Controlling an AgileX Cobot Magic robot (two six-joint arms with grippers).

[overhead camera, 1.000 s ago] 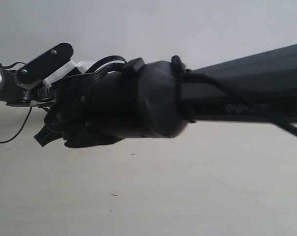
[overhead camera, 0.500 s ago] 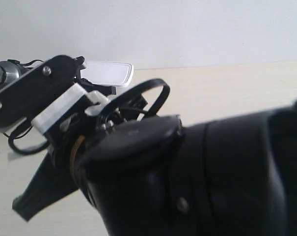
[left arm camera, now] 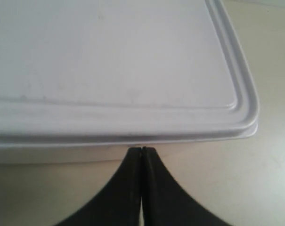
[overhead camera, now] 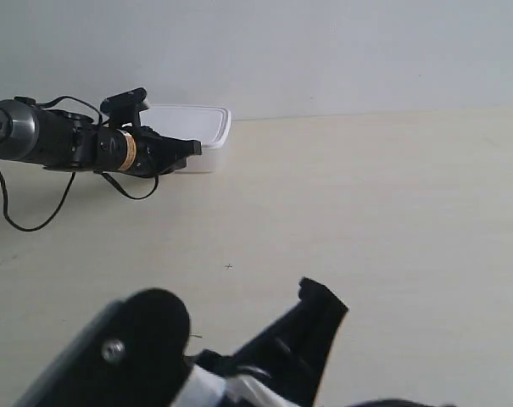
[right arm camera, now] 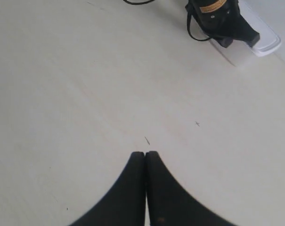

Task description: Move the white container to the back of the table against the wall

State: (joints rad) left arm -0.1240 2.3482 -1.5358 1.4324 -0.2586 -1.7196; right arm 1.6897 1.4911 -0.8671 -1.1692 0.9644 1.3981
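Note:
The white container (overhead camera: pixel 192 125) lies on the table (overhead camera: pixel 392 212) at the back, its far side near the wall (overhead camera: pixel 324 51). My left gripper (overhead camera: pixel 195 148), on the arm at the exterior view's left, is shut and its tips touch the container's near side wall just under the lid rim. In the left wrist view the lid (left arm camera: pixel 114 61) fills the frame above the shut left gripper (left arm camera: pixel 142 149). My right gripper (right arm camera: pixel 145 153) is shut and empty over bare table, far from the container (right arm camera: pixel 267 44). It shows low in the exterior view (overhead camera: pixel 315 292).
A black cable (overhead camera: pixel 27 216) hangs in a loop from the left arm onto the table. A few tiny dark specks (overhead camera: pixel 229 267) mark the tabletop. The right arm's wrist (overhead camera: pixel 137 348) fills the exterior view's lower left.
The right arm, which blocked most of the exterior view, has dropped to the frame's bottom edge. The container and the left arm against it now show more fully.

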